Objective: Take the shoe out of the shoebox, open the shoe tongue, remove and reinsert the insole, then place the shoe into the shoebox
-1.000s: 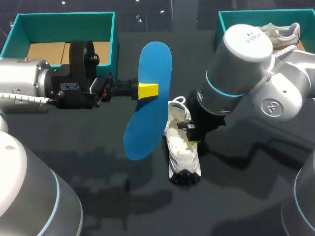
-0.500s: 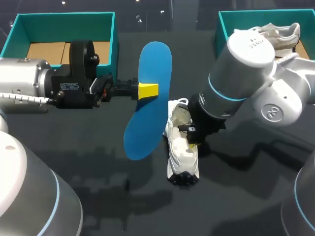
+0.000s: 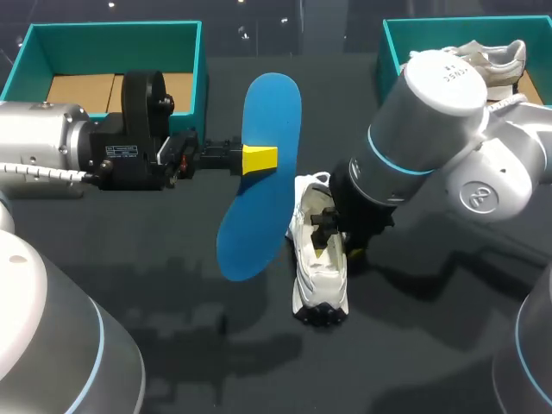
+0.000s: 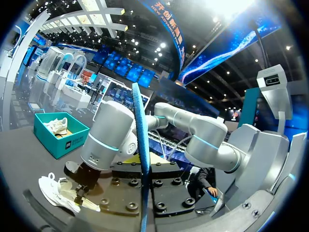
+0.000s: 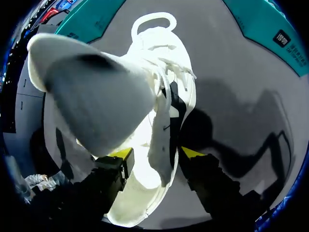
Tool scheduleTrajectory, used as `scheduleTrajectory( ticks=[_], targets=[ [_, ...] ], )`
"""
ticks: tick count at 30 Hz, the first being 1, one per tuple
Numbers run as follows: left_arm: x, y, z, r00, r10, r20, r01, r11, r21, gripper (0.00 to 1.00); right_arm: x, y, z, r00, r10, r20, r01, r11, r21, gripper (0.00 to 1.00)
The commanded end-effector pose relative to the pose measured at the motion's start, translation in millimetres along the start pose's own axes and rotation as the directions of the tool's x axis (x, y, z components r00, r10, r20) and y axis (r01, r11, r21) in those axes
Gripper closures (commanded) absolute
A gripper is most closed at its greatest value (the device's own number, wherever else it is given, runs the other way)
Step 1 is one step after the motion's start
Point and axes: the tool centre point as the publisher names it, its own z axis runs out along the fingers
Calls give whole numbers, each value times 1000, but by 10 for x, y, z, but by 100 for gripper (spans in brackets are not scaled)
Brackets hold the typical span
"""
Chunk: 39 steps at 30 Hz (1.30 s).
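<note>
Head view: left gripper [image 3: 259, 159] pinches the blue insole [image 3: 269, 103] aloft, clear of the shoe [image 3: 321, 280]. Right gripper [image 5: 157, 153], spread, straddles the shoe's upper directly beneath it, probably letting go of the shoe.

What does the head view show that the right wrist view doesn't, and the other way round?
Only the head view: the left gripper holding the blue insole above the table, and a second shoe in the right teal box. Only the right wrist view: the black patch on one side of the white shoe. Both: the white shoe lying on the table, right gripper at it.
</note>
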Motion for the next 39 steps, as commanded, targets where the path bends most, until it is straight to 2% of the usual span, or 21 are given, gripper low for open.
scheduleTrajectory(
  ticks=[1, 7, 10, 23, 29, 33, 36, 38, 39],
  targets=[
    [-17, 6, 26, 1000, 0, -2, 0, 1000, 2, 100, -135, -56, -293, 998, 36, -56, -35, 999, 6, 0],
    [-17, 6, 26, 1000, 0, -2, 0, 1000, 2, 100, -186, -17, -617, 982, 53, -183, -51, 999, 16, 0],
    [-17, 6, 26, 1000, 0, -2, 0, 1000, 2, 100, -193, 26, -746, 970, 24, -243, -18, 1000, 24, 0],
    [-17, 6, 26, 1000, 0, -2, 0, 1000, 2, 100, -193, 26, -746, 970, 24, -243, -18, 1000, 24, 0],
    [-94, -101, 5, 976, 218, 0, -218, 976, 10, 100, -210, 24, -996, 930, 52, -364, -44, 999, 31, 0],
    [-175, -154, -22, 889, 458, 16, -459, 888, 24, 100, -201, 29, -1168, 898, 64, -435, -56, 998, 30, 0],
    [-276, -160, -27, 770, 636, 44, -637, 770, 20, 100, -200, 48, -1275, 881, 68, -467, -60, 998, 32, 0],
    [-364, -146, -13, 662, 747, 65, -749, 663, 17, 100, -211, 65, -1338, 870, 74, -488, -65, 997, 34, 0],
    [-406, -143, -9, 640, 766, 58, -768, 640, 26, 100, -214, 76, -1368, 862, 73, -502, -65, 997, 34, 0]
  ],
)
